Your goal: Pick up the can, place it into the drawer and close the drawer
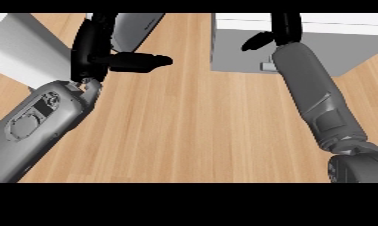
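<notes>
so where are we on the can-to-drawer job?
Done: nothing I can confirm; no can shows on the wooden counter. In hand: right hand is up at the grey drawer unit; left hand is raised, holding nothing visible. Left: can't tell whether the drawer is closed.

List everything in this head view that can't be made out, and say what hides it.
- The can: not visible anywhere in the head view; whether a hand or the drawer unit hides it cannot be told.
- Drawer unit: cut off by the top edge and crossed by the right hand, so open or closed is unclear.
- Right hand: fingertips cut off at the top edge.
- Left hand: partly cut off at the top edge.
</notes>
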Robot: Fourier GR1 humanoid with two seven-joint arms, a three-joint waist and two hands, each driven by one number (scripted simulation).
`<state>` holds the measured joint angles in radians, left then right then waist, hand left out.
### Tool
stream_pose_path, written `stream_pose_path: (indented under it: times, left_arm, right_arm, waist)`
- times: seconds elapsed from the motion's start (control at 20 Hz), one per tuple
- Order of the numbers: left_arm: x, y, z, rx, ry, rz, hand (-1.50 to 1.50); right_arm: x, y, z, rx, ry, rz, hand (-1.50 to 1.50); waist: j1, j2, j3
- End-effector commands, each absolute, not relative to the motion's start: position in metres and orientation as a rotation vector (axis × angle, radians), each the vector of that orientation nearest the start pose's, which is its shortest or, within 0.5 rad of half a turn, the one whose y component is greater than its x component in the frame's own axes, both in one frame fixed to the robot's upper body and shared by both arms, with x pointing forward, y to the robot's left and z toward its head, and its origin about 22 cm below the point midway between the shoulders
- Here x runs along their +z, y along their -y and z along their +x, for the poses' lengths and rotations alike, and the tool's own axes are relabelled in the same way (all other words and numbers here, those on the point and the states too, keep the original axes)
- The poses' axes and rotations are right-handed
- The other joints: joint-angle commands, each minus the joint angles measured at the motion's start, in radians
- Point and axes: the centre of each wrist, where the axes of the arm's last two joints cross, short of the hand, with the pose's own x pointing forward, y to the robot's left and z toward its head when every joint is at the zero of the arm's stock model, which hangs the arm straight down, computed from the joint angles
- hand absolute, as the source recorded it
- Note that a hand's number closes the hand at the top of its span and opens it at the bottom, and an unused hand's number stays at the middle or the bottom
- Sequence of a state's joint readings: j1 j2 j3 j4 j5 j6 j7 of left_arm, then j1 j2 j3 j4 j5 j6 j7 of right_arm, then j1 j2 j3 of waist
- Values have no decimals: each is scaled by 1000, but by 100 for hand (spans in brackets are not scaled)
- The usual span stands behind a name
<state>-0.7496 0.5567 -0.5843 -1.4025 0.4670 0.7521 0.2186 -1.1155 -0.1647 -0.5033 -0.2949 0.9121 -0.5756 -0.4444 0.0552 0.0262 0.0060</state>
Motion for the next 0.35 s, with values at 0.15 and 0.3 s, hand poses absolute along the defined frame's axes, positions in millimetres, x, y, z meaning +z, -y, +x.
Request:
stream_pose_path:
  times: [0.15,0.3]
  left_arm:
    - [153,-188,344,-62,1723,283,-150]
    - [131,-176,333,-52,1700,249,-150]
  right_arm:
    - [106,165,466,188,1937,-641,-150]
    - [120,163,470,180,1951,-622,-150]
  waist:
    - [3,-15,-4]
    - [-6,-14,-5]
